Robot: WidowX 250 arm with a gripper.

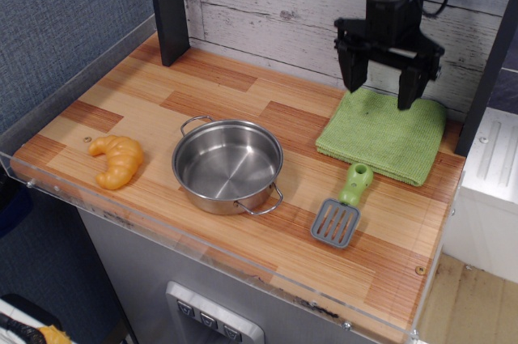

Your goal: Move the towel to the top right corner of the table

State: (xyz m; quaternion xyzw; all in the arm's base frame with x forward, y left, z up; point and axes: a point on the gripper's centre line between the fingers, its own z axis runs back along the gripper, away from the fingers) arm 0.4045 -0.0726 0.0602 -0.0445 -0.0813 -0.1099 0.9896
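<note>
The light green towel (384,135) lies flat at the far right corner of the wooden table (146,101), close to the plank wall. My black gripper (382,87) hangs above the towel's back edge, lifted clear of it. Its two fingers are spread apart and hold nothing.
A steel pot (227,163) stands mid-table. A green-handled grey spatula (343,205) lies just in front of the towel. An orange croissant (118,159) lies at the front left. A dark post (169,4) stands at the back left. A white box (488,190) sits beyond the right edge.
</note>
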